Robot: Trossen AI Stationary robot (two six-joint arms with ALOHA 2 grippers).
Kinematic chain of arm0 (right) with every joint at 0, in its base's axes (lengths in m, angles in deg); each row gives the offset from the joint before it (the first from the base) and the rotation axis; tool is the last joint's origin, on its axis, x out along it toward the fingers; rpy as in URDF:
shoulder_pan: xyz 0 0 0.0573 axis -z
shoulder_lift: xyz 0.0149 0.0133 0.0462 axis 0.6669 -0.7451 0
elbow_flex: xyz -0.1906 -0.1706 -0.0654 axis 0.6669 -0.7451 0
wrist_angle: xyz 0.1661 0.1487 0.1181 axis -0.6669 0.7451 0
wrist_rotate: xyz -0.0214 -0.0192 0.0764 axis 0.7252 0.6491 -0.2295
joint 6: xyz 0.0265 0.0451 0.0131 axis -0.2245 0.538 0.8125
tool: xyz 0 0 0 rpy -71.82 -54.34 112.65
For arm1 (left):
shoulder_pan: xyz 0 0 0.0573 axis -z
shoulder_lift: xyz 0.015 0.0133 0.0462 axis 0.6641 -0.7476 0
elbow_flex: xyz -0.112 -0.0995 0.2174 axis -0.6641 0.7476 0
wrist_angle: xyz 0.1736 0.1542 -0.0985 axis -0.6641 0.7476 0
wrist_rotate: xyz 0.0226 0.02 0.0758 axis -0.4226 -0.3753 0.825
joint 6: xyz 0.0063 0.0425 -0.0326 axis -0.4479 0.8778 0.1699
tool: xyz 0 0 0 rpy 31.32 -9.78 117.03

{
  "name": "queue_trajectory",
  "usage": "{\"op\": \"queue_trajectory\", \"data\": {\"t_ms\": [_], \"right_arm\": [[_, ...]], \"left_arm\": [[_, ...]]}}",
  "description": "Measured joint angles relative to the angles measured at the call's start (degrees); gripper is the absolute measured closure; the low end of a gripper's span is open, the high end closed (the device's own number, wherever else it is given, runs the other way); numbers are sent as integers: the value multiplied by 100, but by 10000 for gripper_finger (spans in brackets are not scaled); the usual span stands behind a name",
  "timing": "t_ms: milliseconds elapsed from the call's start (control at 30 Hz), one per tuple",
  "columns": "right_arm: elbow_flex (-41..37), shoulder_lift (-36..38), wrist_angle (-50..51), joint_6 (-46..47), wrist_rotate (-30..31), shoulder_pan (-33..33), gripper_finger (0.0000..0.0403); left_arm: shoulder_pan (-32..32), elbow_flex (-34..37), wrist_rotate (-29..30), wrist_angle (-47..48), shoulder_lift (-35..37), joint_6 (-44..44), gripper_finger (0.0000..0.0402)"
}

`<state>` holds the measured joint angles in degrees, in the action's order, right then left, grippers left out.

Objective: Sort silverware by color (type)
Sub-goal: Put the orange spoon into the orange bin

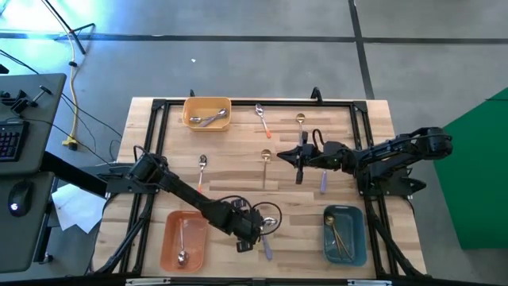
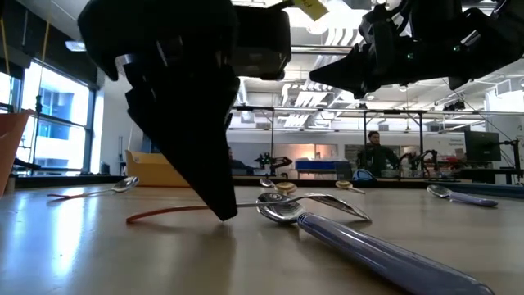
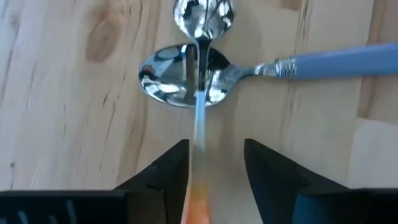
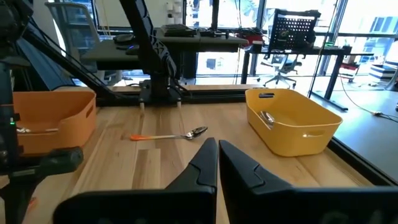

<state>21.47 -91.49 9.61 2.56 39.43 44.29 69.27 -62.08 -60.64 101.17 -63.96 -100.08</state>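
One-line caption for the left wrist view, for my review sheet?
Left pincer, open, straddles an orange-handled spoon whose neck lies across the bowl of a lavender-handled spoon on the wooden table.

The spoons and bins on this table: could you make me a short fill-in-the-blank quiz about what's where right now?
1. The blue bin holds ____-coloured spoons.
2. In the left wrist view, the left gripper has its fingers either side of a spoon with an ____ handle.
3. That spoon's neck lies across a spoon with a ____ handle.
4. The right gripper is ____.

Missing words: gold; orange; lavender; shut
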Motion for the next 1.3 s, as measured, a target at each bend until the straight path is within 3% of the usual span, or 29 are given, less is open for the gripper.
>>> {"op": "queue_trajectory", "data": {"t_ms": [200,400,633,900,1100,1300], "right_arm": [[0,0,0,-54,2,0,403],[0,0,0,-103,2,0,403],[0,0,2,-146,4,9,403],[-2,0,11,-147,2,7,403],[-2,-2,51,-146,4,7,403],[-2,-2,122,-146,4,8,403]], "left_arm": [[-27,85,-81,19,5,173,307],[-85,140,-194,65,26,492,385],[-182,-175,-249,487,49,1081,394],[-222,-709,-185,1373,858,1415,401],[52,-798,-385,2485,1765,-23,400],[749,-798,-600,2911,2444,-2468,400]]}}
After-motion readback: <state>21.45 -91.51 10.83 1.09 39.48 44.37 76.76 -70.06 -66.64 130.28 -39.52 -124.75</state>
